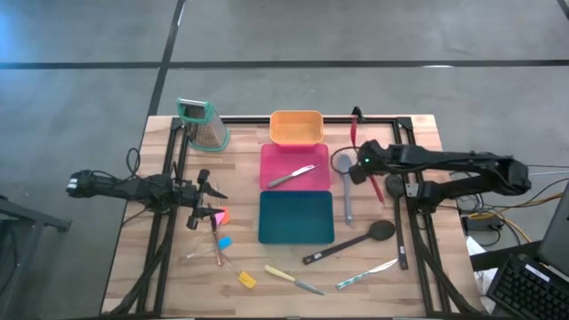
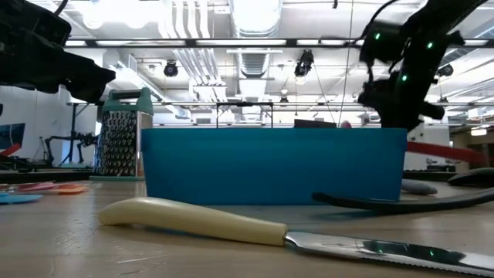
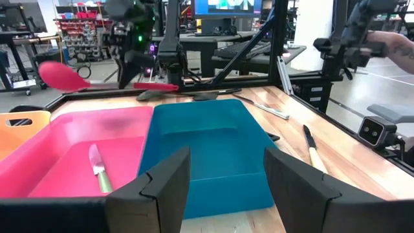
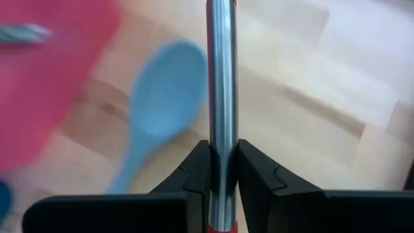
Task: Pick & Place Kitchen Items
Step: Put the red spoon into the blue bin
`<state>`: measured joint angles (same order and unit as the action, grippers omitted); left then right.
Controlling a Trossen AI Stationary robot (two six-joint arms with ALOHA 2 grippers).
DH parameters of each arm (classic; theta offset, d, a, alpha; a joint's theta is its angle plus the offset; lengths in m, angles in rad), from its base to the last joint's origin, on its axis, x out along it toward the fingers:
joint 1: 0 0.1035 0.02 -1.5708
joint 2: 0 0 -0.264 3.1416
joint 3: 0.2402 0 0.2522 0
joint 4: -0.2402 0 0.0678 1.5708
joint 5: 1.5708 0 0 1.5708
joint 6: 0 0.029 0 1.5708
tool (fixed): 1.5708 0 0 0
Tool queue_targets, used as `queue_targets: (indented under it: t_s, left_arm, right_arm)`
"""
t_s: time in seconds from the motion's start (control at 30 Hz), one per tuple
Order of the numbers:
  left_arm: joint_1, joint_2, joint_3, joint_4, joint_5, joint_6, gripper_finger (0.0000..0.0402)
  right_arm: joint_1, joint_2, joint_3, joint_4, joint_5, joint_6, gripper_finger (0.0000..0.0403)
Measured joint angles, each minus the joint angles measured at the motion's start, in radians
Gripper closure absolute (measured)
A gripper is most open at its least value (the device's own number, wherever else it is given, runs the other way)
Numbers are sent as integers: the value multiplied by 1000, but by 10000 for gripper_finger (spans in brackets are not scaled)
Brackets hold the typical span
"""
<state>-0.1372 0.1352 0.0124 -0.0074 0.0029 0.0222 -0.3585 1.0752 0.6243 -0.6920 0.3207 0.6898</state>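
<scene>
My right gripper hangs over the table's far right and is shut on a red spoon with a shiny metal shaft. A grey spoon lies on the wood just beside it. My left gripper waits open and level at the table's left, facing the teal tray. A metal knife lies in the pink tray. A black spoon, a slim knife and a yellow-handled knife lie near the front edge. My right gripper pinches the red spoon's metal shaft between its two fingers, coming from above at a slant. The shaft runs on forward out of the fingers, and a red part shows behind them. The red bowl stands off the tabletop.
An orange tray and a green-topped grater stand at the far edge. Small pink, blue and yellow pieces lie at the front left. Black frame rails run along both sides of the table.
</scene>
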Motion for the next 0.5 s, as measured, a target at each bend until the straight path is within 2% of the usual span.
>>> queue_targets:
  t_s: [0.1, 0.2, 0.37, 0.5]
  left_arm:
    - [0, 0, 0, 0, 0, 0, 200]
    - [0, 0, 0, 0, 0, 0, 200]
    - [0, 0, 0, 0, 0, 0, 200]
    - [0, 0, 0, 0, 0, 0, 200]
  right_arm:
    - [16, -83, 0, 25, -9, -52, 362]
    - [43, -156, 0, 97, -61, -111, 362]
    - [113, -227, 0, 327, -219, -215, 362]
    - [182, -226, 2, 537, -323, -295, 363]
